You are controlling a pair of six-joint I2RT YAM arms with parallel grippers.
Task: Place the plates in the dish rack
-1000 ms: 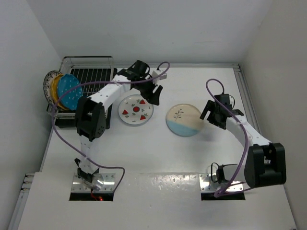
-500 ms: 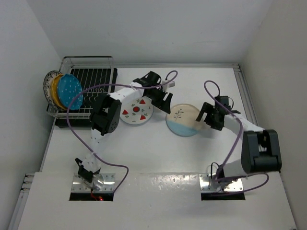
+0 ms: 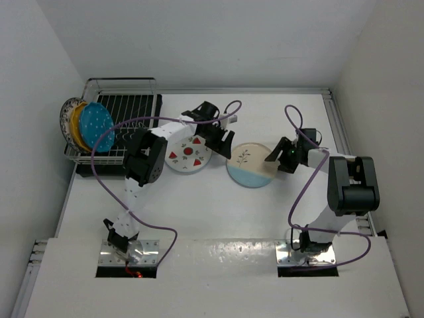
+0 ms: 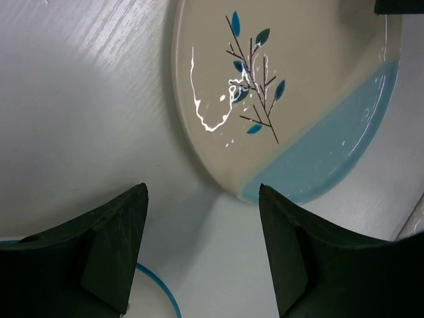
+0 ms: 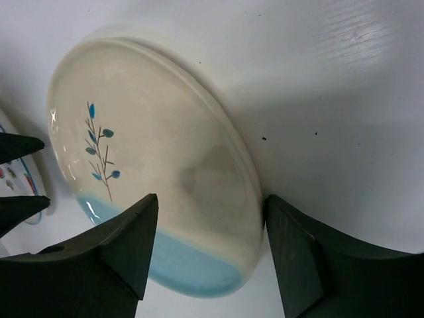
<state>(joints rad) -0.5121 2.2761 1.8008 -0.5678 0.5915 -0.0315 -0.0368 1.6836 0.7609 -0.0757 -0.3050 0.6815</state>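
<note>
The sprig plate (image 3: 250,165) lay face up on the surface (image 3: 199,212), its blue band toward the near edge. The right pincer (image 3: 278,158) stood open astride its right rim. The left pincer (image 3: 222,142), also open, hovered beside its left rim.

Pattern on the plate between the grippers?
Plate: cream, light-blue segment, leafy sprig. Best in left wrist view.

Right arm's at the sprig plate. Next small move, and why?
Probably close the right gripper on the rim of the sprig plate. Its open jaws straddle that edge, one finger over the plate and one outside the rim. The left gripper hovers open at the opposite edge.
</note>
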